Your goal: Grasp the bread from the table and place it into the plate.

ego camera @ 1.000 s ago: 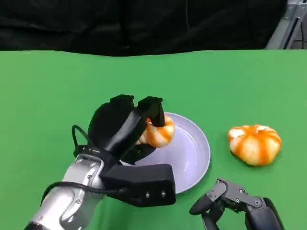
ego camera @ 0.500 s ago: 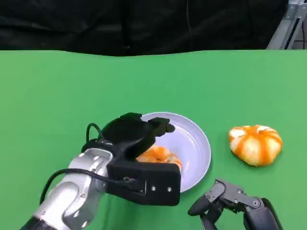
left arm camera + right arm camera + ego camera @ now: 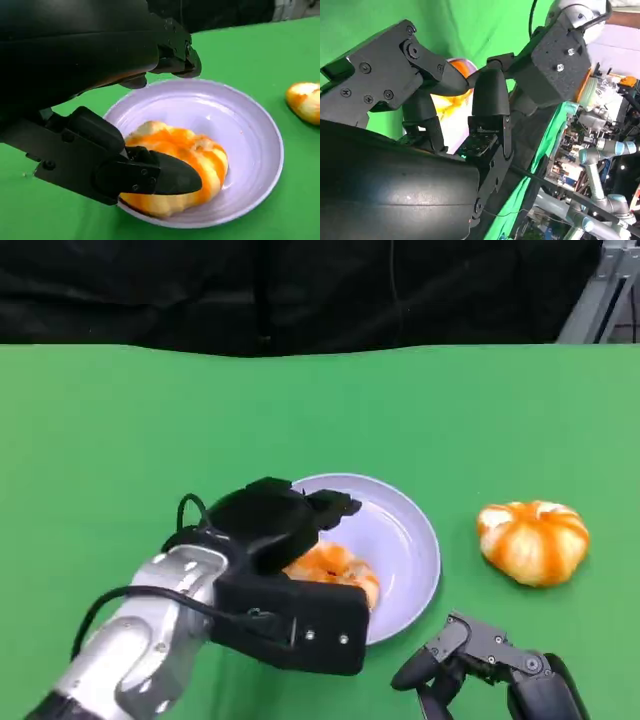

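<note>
Orange bread (image 3: 335,568) lies in plate (image 3: 405,530), under left hand (image 3: 275,525).

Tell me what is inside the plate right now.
One orange-and-white bread lies in the lilac plate, near its left-hand edge. The left hand hangs over it, fingers apart, and covers part of the bread and plate in the head view.

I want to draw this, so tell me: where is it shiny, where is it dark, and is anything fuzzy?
Head view: even light, a soft shadow under the left hand on the plate, sharp second bread. Left wrist view: small shiny glints on the plate's rim; the hand's near shell is a dark, featureless mass, and the bread in the plate is clear. Right wrist view: the right hand looms large and dark; the background clutter looks fuzzy.
</note>
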### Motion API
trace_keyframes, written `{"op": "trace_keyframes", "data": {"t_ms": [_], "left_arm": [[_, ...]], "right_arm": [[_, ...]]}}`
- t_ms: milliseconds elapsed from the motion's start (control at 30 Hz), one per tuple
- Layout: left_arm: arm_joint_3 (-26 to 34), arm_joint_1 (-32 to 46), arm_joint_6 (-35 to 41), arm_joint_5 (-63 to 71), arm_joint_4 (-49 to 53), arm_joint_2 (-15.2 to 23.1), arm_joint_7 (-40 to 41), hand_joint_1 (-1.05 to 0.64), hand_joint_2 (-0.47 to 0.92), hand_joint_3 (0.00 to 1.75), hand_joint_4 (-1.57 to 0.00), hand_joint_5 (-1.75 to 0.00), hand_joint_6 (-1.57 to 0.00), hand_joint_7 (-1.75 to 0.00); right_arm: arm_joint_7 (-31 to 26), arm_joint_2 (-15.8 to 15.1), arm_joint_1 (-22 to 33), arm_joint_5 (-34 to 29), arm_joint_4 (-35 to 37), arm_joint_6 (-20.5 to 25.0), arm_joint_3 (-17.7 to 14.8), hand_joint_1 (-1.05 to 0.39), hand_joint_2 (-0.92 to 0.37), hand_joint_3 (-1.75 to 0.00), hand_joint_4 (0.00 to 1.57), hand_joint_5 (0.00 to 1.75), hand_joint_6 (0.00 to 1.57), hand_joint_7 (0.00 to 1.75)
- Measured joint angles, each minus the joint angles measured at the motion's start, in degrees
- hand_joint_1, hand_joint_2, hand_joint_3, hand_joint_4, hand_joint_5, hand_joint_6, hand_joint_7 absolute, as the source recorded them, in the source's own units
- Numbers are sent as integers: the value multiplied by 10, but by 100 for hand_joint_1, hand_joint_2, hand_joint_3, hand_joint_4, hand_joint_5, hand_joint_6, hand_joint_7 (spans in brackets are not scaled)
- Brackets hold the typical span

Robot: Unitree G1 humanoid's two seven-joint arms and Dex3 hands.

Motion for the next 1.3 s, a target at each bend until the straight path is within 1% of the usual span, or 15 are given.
{"op": "trace_keyframes", "data": {"t_ms": [233,300,400,467,500,533,600,633,667,700,767,833,967,1033,1300], "left_arm": [[89,69,-23,-93,-77,23,10,-56,92,33,-17,-77,-37,-21],[120,99,-24,-138,-103,24,9,-52,92,28,-28,-78,-45,-20],[157,138,-27,-194,-141,22,9,-50,92,27,-32,-78,-48,-19],[164,148,-27,-207,-146,22,9,-50,92,27,-33,-78,-49,-19],[164,149,-27,-209,-147,22,9,-40,91,26,-56,-90,-68,-29],[178,162,-36,-233,-153,17,11,-36,91,25,-64,-94,-74,-32],[220,214,-79,-313,-176,-12,30,-33,91,24,-71,-96,-79,-35],[234,236,-97,-341,-184,-24,36,-21,82,44,-74,-109,-85,-51],[249,260,-97,-370,-198,-32,39,-16,71,68,-74,-116,-84,-64],[263,284,-86,-402,-214,-40,40,-13,64,82,-75,-120,-83,-72],[285,331,-61,-455,-245,-54,40,-7,53,107,-79,-138,-79,-108],[297,365,-65,-474,-253,-55,40,-5,49,115,-82,-146,-78,-124],[306,395,-101,-491,-252,-58,40,-2,49,121,-82,-158,-77,-134],[307,405,-124,-505,-245,-67,39,-6,46,125,-81,-164,-77,-140],[306,407,-196,-517,-182,-81,38,-7,41,129,-80,-167,-76,-142]], "right_arm": [[-1,0,0,-6,-7,2,1,-14,-42,-122,71,162,74,121],[-2,0,1,-7,-8,3,1,-14,-41,-122,71,164,74,121],[-2,0,2,-7,-9,5,1,-14,-41,-123,72,164,75,121],[-2,0,2,-7,-10,5,1,-14,-41,-123,72,164,75,121],[-2,0,2,-7,-10,5,1,-13,-41,-123,71,163,75,121],[-1,0,1,-7,-10,6,3,-12,-41,-123,71,163,74,121],[-2,1,4,-6,-13,6,3,-12,-41,-123,72,162,74,121],[-2,1,5,-5,-13,7,2,-11,-41,-123,72,162,74,121],[-1,1,4,-5,-13,8,2,-11,-41,-123,72,162,75,121],[-1,1,4,-5,-14,9,2,-11,-41,-124,72,161,75,121],[0,1,3,-4,-16,13,2,-11,-41,-124,72,161,75,121],[0,1,2,-3,-16,14,2,-11,-40,-124,73,161,75,121],[2,-2,3,1,-17,14,-2,-10,-41,-123,73,163,74,121],[4,-5,6,2,-19,15,-3,-11,-41,-123,73,164,74,121],[9,-7,9,7,-21,15,-6,-8,-39,-127,74,163,75,121]]}}
